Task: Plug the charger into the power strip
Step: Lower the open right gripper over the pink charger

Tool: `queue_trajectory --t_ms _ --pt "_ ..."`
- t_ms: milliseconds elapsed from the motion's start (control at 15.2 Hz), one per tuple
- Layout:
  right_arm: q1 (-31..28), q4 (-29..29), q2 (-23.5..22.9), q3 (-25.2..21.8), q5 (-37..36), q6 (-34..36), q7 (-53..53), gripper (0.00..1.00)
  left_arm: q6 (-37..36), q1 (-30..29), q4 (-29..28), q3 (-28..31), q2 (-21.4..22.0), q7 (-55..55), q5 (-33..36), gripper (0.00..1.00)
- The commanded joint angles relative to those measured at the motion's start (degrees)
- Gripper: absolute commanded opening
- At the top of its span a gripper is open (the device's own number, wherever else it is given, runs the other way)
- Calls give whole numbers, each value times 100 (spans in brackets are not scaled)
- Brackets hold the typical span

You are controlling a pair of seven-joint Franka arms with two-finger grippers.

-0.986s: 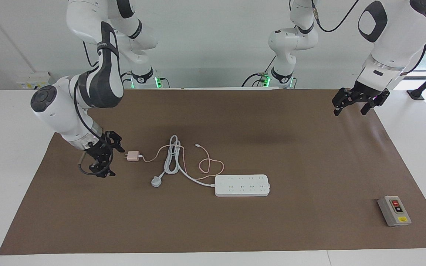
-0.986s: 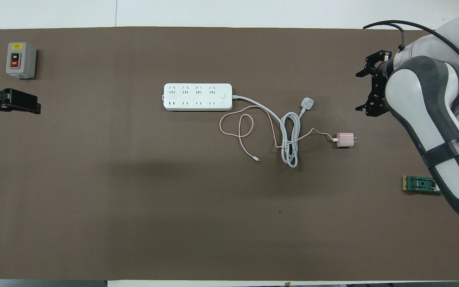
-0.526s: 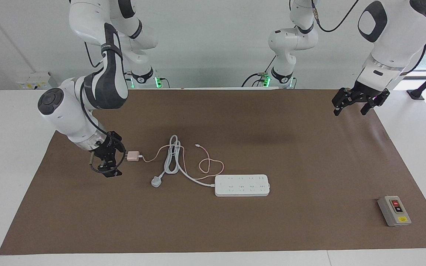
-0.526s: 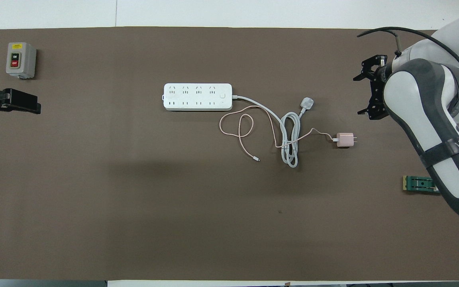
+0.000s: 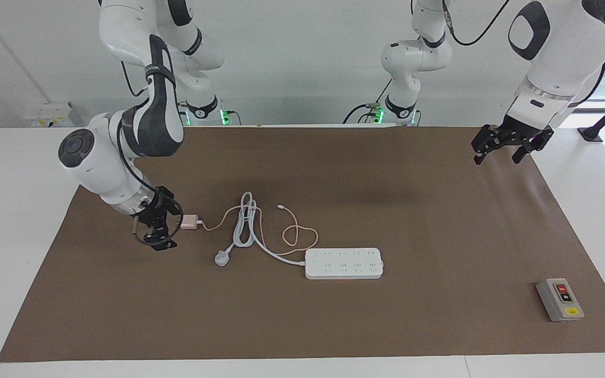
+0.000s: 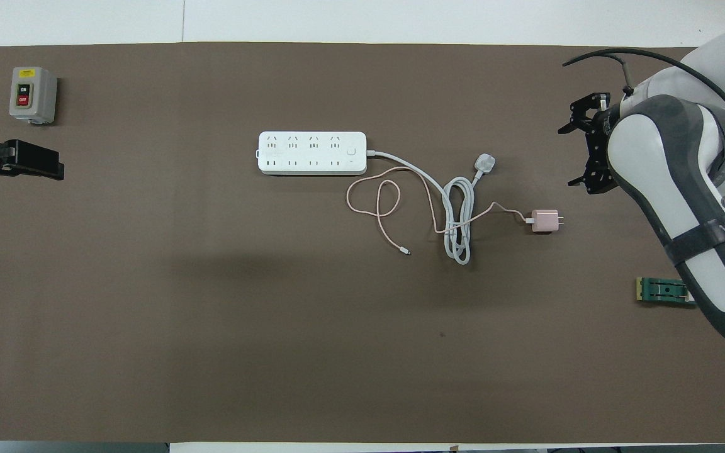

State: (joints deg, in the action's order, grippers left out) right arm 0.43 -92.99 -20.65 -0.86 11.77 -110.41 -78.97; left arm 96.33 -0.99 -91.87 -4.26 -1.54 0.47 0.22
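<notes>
The charger (image 5: 189,222) is lying on the worktop (image 5: 439,220), looking light and smooth; the right pincer (image 5: 162,224) is hanging wide just beside it, best taking its flat sides.

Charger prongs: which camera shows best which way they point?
Overhead view: the charger lies unobstructed, prongs toward the right arm's end, the open right gripper beside it. In the facing view the gripper crowds the charger's prong end.
</notes>
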Motion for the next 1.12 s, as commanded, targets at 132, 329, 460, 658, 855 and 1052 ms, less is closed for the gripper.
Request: queue_trajectory --t_ms 132,329,460,658,855,1052 --pt "-69 -272 263 16 -79 20 154 100 26 11 -95 30 75 -21 -40 100" --pt "-61 -491 387 7 -78 29 127 100 26 11 -95 30 75 -21 -40 100" --pt "-69 -632 448 16 -70 -6 110 100 26 11 -95 30 75 -21 -40 100" --pt "-69 -633 448 16 -52 -94 -40 100 26 11 -95 30 75 -21 -40 100" --pt "-78 -650 448 7 -52 -191 -5 100 26 11 -95 30 75 -21 -40 100" --pt "-87 -1315 641 7 0 -890 -31 100 26 11 -95 30 75 -21 -40 100"
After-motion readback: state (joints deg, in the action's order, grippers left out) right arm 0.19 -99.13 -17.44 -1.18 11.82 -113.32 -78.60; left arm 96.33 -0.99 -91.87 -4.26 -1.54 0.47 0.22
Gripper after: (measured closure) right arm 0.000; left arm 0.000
